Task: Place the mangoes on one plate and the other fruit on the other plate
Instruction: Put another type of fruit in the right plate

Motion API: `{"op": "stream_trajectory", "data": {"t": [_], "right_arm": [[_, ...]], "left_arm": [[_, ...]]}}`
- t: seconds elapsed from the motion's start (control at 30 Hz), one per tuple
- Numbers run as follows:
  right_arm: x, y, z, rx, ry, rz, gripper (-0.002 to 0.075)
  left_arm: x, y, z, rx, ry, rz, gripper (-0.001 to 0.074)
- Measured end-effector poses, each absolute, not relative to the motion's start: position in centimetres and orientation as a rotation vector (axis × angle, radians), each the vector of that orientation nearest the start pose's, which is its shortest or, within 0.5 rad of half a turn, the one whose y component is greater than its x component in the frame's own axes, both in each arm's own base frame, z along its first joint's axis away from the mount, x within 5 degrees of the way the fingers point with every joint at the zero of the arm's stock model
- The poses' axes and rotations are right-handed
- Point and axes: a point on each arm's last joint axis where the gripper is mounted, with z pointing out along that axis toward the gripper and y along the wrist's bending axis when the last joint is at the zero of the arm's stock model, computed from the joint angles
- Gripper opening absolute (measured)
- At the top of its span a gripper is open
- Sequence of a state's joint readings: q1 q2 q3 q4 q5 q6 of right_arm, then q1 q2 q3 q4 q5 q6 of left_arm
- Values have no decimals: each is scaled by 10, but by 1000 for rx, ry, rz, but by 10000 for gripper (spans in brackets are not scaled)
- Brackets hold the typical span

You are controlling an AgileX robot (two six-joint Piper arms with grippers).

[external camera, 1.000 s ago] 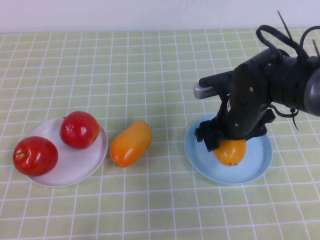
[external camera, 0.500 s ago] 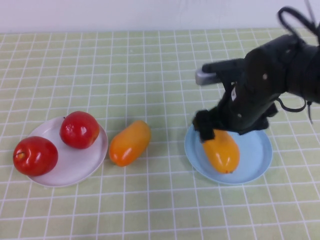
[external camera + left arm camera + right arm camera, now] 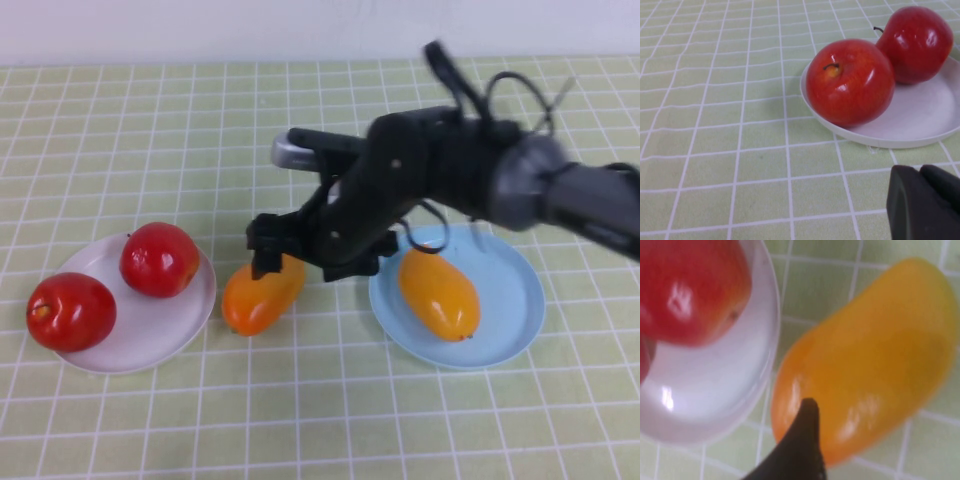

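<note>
Sorting status: about three quarters done, by my judgement.
Apples (image 3: 157,259) (image 3: 70,311): both on the white plate (image 3: 150,335).
Mangoes: one lies on the blue plate (image 3: 510,320) (image 3: 438,294); the other (image 3: 260,290) rests on the cloth between the plates (the last piece).
Right gripper (image 3: 272,262): just over that loose mango, jaws open.
Left gripper (image 3: 922,202): low near the white plate, fingers together, holding nothing.

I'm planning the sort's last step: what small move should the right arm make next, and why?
Probably lower the right gripper around the mango on the cloth and close. It hovers over that mango's far end; the other mango already lies on the blue plate. The left gripper sits parked.
</note>
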State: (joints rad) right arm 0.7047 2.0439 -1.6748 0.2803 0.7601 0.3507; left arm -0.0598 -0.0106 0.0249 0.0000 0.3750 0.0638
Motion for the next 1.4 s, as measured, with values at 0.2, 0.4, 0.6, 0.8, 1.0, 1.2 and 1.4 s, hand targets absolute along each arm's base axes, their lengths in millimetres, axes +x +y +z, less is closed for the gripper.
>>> {"op": "stream_trajectory", "data": {"t": [0.2,0.4,0.6,0.8,1.0,1.2,1.4], "right_arm": [[360,331,215,-217,2762,676,690],[372,342,211,-171,2765,695,690],[381,350,193,-173,2803,677,690],[381,351,191,-192,2829,664,674],[375,348,190,-303,2895,607,554],[371,339,194,-472,2913,462,554],[365,316,238,-552,2849,249,554]], "left_arm": [[52,-3,172,116,1869,3,4],[52,-3,172,112,1870,-4,4],[52,-3,172,116,1869,3,4],[52,-3,172,116,1869,3,4],[52,-3,172,116,1869,3,4],[52,-3,172,116,1869,3,4],[52,-3,172,116,1869,3,4]]}}
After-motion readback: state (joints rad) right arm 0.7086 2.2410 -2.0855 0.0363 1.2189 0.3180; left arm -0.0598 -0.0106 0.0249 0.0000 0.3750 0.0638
